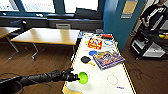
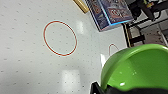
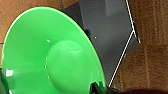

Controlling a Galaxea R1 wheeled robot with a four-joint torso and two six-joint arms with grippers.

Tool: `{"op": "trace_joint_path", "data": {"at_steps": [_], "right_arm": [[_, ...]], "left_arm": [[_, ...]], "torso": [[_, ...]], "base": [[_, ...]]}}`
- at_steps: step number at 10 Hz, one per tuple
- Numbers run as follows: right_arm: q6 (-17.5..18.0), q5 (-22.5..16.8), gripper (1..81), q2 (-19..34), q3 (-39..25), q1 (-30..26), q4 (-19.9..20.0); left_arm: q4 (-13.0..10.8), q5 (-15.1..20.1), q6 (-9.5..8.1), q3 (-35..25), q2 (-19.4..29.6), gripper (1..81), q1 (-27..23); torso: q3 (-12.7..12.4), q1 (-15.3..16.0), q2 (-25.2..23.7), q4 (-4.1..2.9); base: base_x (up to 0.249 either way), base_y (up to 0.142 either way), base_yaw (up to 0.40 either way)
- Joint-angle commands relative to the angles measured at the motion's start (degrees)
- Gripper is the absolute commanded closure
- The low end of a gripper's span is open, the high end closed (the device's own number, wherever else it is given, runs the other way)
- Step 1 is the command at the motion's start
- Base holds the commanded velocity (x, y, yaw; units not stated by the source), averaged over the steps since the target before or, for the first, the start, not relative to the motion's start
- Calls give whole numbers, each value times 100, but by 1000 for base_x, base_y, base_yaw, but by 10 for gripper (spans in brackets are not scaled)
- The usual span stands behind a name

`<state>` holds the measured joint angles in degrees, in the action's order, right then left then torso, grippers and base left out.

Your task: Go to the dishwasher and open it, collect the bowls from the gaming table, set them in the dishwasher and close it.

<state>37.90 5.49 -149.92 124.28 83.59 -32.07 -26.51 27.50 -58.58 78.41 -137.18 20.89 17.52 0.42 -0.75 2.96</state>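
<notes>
Left pincer (image 1: 75, 76) grips a green bowl (image 1: 83, 77) over the near end of the gaming bench (image 1: 105, 82); the right wrist view shows a second green bowl (image 3: 50, 57), seemingly held. Judged mid-collection; loading and closing the dishwasher remain.

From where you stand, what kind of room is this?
Probably an office break or games room: a gaming table with a white top strewn with board-game boxes, plain wooden tables beside it, and big windows behind.
</notes>
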Motion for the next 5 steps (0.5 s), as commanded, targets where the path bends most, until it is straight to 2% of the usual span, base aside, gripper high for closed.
{"op": "trace_joint_path", "data": {"at_steps": [1, 2, 4, 5], "right_arm": [[-11, -179, 811, 30, -2, -66, -115], [-11, -179, 811, 30, 24, -66, -115], [-11, -171, 811, 56, 42, -39, -106], [-11, -171, 811, 38, 103, -39, -106]], "left_arm": [[-1179, 282, 22, -1407, 1402, 811, 322], [-1460, 282, 22, -1416, 1500, 811, 681], [-2214, 273, 13, -1312, 1562, 811, 1516], [-2515, 256, 13, -1128, 1544, 811, 1895]], "torso": [[-387, 0, 0, 0], [-545, 0, 0, 0], [-854, -2, 0, 0], [-1006, -2, 0, 0]], "base": [[0, 0, 0], [0, 0, 0], [0, 0, 0], [0, 0, 0]]}}
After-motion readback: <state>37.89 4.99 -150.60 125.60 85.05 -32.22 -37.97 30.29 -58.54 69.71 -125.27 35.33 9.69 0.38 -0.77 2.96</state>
